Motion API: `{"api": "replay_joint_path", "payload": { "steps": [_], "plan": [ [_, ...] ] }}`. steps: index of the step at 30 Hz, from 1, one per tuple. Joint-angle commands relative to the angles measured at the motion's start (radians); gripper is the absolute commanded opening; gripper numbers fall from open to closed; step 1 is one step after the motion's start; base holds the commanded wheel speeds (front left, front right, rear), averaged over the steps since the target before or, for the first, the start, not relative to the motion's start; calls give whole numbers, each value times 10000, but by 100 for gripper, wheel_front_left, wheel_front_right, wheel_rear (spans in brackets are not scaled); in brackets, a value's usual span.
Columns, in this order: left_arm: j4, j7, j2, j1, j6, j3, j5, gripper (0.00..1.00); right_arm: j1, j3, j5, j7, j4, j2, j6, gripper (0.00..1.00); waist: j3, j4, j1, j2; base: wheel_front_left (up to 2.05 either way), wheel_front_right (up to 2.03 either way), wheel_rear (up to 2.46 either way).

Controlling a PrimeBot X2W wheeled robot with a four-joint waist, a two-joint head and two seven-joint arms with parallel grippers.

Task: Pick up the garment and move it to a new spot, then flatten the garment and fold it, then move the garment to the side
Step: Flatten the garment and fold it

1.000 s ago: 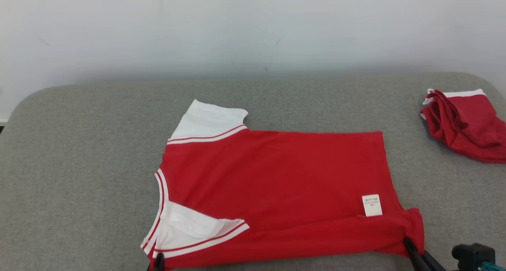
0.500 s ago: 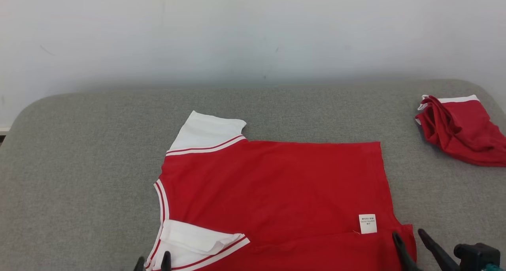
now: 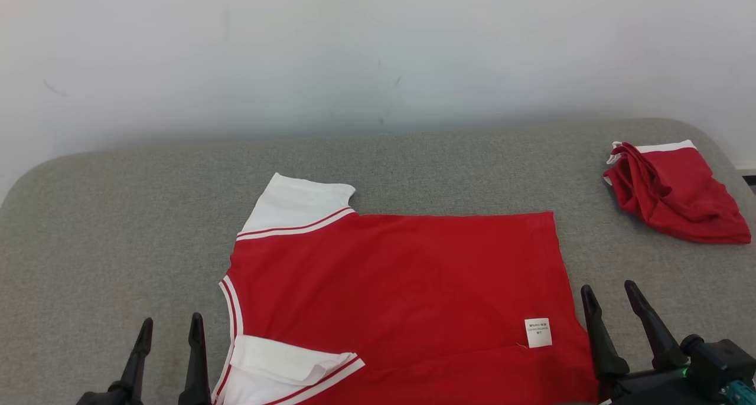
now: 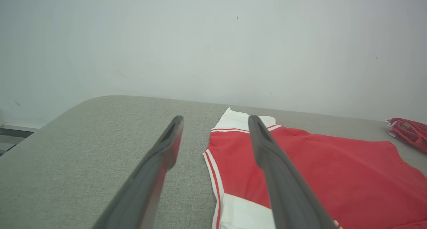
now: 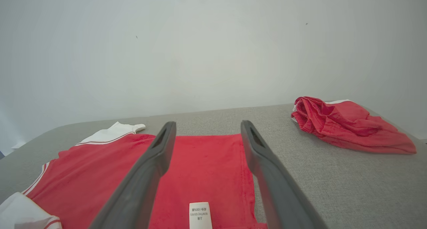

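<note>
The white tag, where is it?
In the head view, the white tag sits on the red shirt near its right edge, just left of the right gripper.

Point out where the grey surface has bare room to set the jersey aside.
Widest: the grey surface left of the red jersey, past the left pincer. Also free: the strip between the jersey's far edge and the wall. Tighter: the gap between its hem and the crumpled red garment, where the right pincer stands.

Long dark tapered fingers (image 3: 599,337), black wrist housing (image 3: 717,363)
</note>
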Motion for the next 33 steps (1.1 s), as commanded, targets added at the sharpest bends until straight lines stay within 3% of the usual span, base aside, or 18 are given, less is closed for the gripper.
{"api": "replay_joint_path", "payload": {
  "steps": [1, 14, 33],
  "plan": [
    [-83, -29, 2, 37, -78, 43, 35, 100, -53, -32, -68, -88, 20, 61, -28, 100, 2, 9, 1, 0, 0, 0, 0],
    [-445, -30, 44, 414, -872, 490, 404, 100, 274, -253, -480, -472, 156, 526, -28, 100, 124, 214, 1, 0, 0, 0, 0],
    [-86, -30, -387, 625, -1164, 1017, 755, 100, 447, -230, -591, -516, 123, 525, -28, 100, 226, 301, 1, 0, 0, 0, 0]
  ]
}}
